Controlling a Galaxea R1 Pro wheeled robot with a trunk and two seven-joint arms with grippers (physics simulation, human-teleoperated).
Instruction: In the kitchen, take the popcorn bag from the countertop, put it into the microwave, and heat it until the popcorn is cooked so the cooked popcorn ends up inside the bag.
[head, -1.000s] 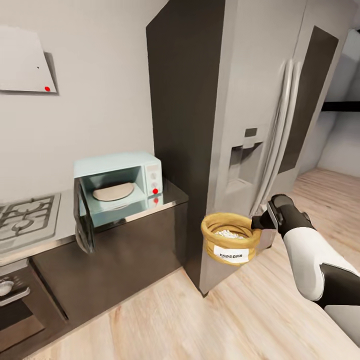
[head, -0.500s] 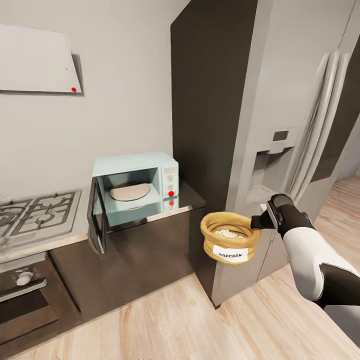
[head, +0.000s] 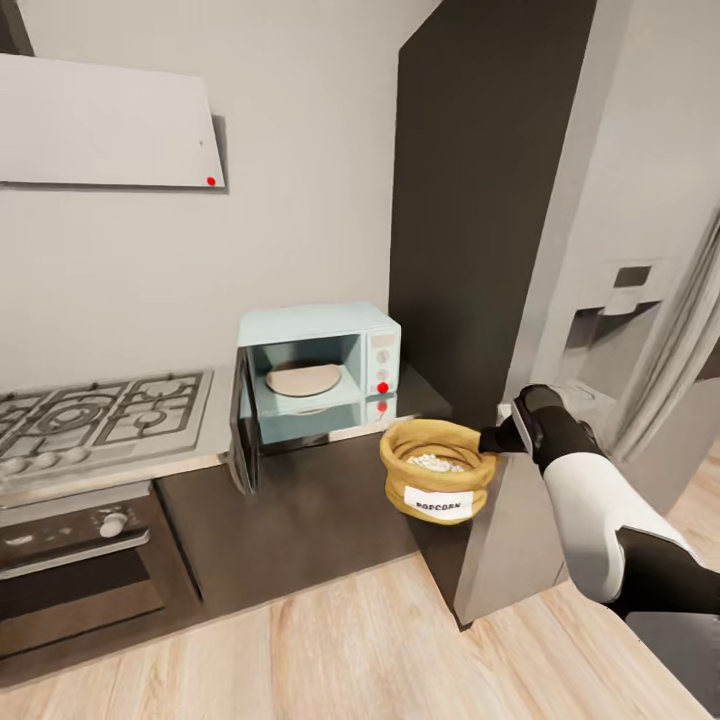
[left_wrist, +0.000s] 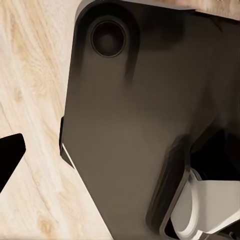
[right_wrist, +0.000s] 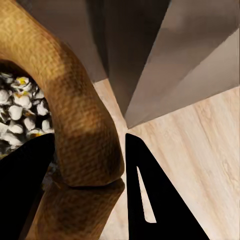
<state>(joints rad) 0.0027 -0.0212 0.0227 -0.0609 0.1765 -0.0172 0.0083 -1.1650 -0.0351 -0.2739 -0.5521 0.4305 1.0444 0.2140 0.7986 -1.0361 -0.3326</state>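
Note:
The tan-brown popcorn bag (head: 437, 472) hangs in the air, upright, with its white "POPCORN" label facing me. My right gripper (head: 492, 440) is shut on the bag's thick rolled rim (right_wrist: 75, 115), one black finger (right_wrist: 150, 200) outside and one inside. Whitish popcorn (right_wrist: 20, 102) lies heaped in the sack. The mint-blue microwave (head: 320, 350) stands on the glossy grey countertop (head: 420, 385), left of and beyond the bag. Its dark glass door (head: 243, 440) is swung wide open, and a round plate (head: 303, 379) lies inside. A black fingertip (left_wrist: 7, 157) of the left gripper shows over the wooden floor.
A steel gas hob (head: 100, 415) lies left of the microwave, above a built-in black oven (head: 80, 545). A tall grey fridge (head: 600, 250) with a dark side panel rises at the right, close behind my right arm. A range hood (head: 100, 125) hangs on the wall.
The camera has swung, so the microwave, hob and fridge sit further right in the picture. The held bag now hangs closer to the microwave. My right gripper's hold on the rim is unchanged.

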